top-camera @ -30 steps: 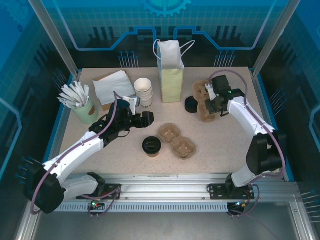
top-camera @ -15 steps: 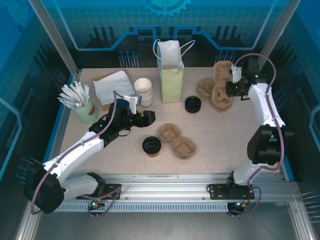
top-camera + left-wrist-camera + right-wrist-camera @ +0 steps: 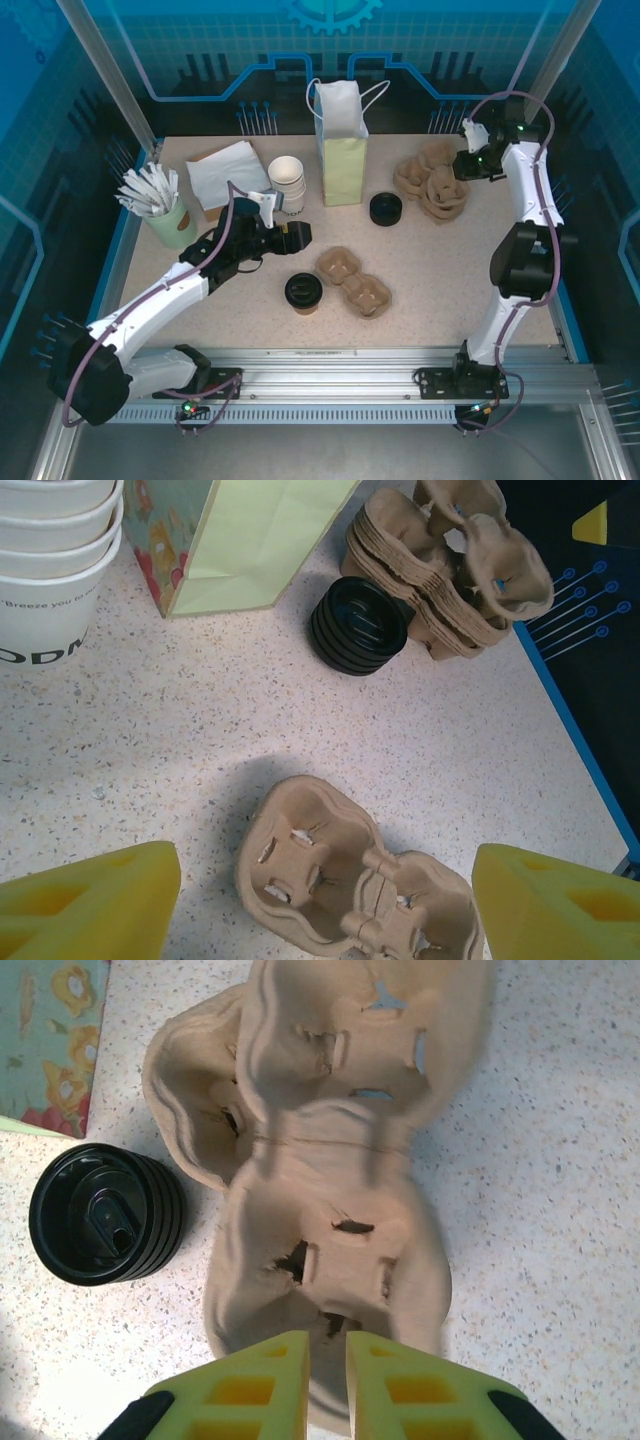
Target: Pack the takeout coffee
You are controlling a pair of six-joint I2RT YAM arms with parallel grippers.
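The takeout coffee (image 3: 303,292), a brownish cup with a black lid, stands upright at the table's front middle. My left gripper (image 3: 292,235) hovers just behind it, open and holding nothing. In the left wrist view the open left gripper (image 3: 325,910) hangs over a single brown cup carrier (image 3: 345,885), which lies right of the coffee (image 3: 353,280). The right gripper (image 3: 464,165) is at the back right, beside the stack of carriers (image 3: 430,188). Its fingers (image 3: 328,1370) are nearly together, just clear of the top carrier (image 3: 330,1210), which tilts up off the stack.
A pale green paper bag (image 3: 341,150) stands open at the back middle. A stack of black lids (image 3: 385,208) sits between the bag and the carriers. White cups (image 3: 287,183), napkins (image 3: 230,170) and a green cup of stirrers (image 3: 165,210) are at the back left.
The right gripper has swung from the carrier stack toward the back right corner. The left arm has barely moved.
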